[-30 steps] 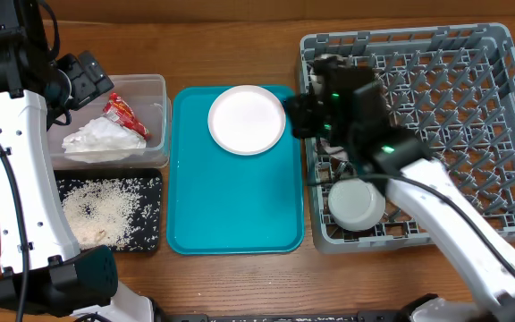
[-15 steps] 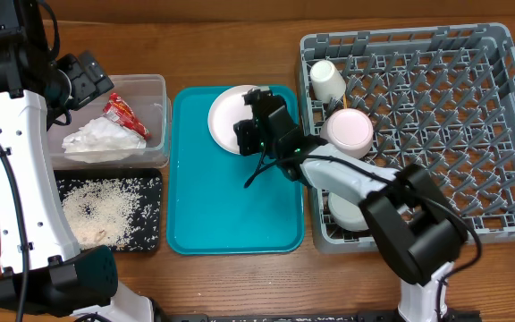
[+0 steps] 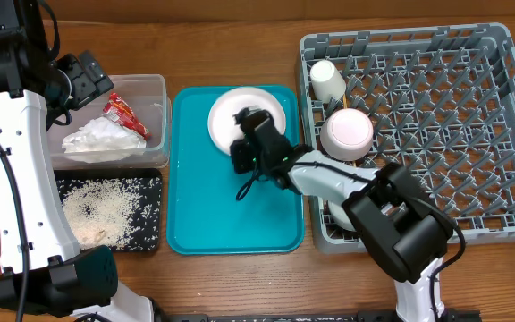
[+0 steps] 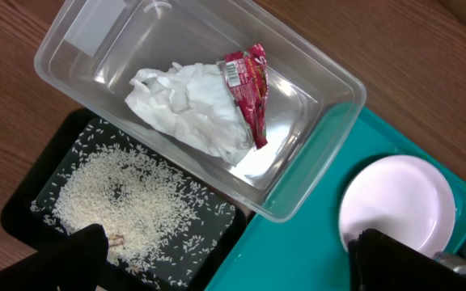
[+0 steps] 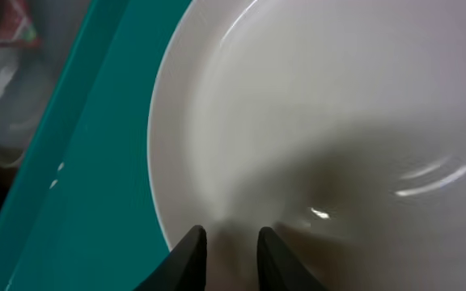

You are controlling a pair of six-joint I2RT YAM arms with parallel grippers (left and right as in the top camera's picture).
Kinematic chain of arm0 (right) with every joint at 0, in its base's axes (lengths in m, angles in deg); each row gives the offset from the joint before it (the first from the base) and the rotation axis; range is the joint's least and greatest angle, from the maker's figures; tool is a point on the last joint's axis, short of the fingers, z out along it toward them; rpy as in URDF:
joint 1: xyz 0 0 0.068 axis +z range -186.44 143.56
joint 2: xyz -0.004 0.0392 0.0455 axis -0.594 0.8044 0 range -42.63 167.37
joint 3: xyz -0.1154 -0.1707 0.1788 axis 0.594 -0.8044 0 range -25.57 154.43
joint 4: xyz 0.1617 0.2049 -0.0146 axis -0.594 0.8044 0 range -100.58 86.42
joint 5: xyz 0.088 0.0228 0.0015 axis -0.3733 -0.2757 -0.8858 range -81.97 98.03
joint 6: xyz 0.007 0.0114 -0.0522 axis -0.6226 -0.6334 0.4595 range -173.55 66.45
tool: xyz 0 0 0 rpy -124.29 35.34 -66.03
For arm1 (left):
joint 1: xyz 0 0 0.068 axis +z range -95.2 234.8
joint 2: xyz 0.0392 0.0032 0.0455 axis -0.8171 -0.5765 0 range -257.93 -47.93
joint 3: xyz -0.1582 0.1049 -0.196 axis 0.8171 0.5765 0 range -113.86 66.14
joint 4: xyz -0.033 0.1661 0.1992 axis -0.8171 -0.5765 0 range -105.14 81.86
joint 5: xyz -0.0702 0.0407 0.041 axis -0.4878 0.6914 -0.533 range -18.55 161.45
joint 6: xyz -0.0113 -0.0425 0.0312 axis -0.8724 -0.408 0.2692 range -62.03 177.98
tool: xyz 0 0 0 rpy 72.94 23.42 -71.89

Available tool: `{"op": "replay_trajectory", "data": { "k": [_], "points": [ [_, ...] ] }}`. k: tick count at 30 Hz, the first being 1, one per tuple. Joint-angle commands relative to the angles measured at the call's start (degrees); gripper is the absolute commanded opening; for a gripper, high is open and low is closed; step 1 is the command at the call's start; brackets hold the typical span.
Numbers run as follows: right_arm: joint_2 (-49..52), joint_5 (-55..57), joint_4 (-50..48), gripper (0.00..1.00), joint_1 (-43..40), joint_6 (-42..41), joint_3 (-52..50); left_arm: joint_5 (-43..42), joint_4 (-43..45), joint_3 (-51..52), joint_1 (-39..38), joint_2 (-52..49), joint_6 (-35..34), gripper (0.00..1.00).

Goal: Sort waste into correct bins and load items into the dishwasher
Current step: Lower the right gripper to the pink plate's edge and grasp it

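Beneath the right pincer [image 3: 245, 125] lies the pale pink plate [image 3: 259, 103], which rests at the far end of the teal tray [image 3: 204, 201]. We note in the right wrist view that the two fingers [image 5: 191, 257] stand only a narrow gap apart, with nothing clamped between them. Both tips lie over the plate's inner surface, just inside its rim. We cannot tell whether they touch the plate.

To the right of this pincer stands the grey dish rack [image 3: 436, 116]. A small white cup [image 3: 327, 80] lies on its side in the rack's far-left corner. A round bowl [image 3: 347, 134] sits just nearer than the cup, close beside the right arm.

Well to the left of the plate, the left pincer [image 3: 92, 82] hangs above the left edge of the clear plastic tub [image 3: 155, 89]. Its fingers are spread wide apart and hold nothing. Below it, inside the tub, we see the crumpled white napkin [image 4: 188, 109] and the red snack wrapper [image 4: 247, 89] lying in contact, the wrapper on the napkin's right side. Just nearer than the tub, and touching its long wall, lies the shallow black tray [image 4: 23, 210], with loose rice grains [image 4: 120, 198] scattered over its floor. Tub, black tray, teal tray and rack all sit on the wooden bench [image 3: 240, 54].
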Motion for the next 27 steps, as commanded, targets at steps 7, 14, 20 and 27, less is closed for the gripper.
{"op": "replay_trajectory", "data": {
  "k": [7, 14, 20, 27],
  "points": [
    [0.2, -12.9, 1.9, 0.23, 5.6, 0.1, 1.0, -0.2, 0.1, -0.3, 0.0, 0.6, 0.5, 1.0],
    [-2.8, -9.6, 8.1, 0.24, 5.9, 6.3, 5.1, -0.2, 0.1, -0.3, 0.0, 0.6, 0.5, 1.0],
    [-8.4, 2.0, 15.5, 0.33, 4.6, 15.8, 10.9, -0.2, 0.1, -0.3, 0.0, 0.6, 0.5, 1.0],
    [-8.2, 11.1, 22.6, 0.38, 0.5, 16.3, 11.4, -0.2, 0.1, -0.3, 0.0, 0.6, 0.5, 1.0]
  ]
}}
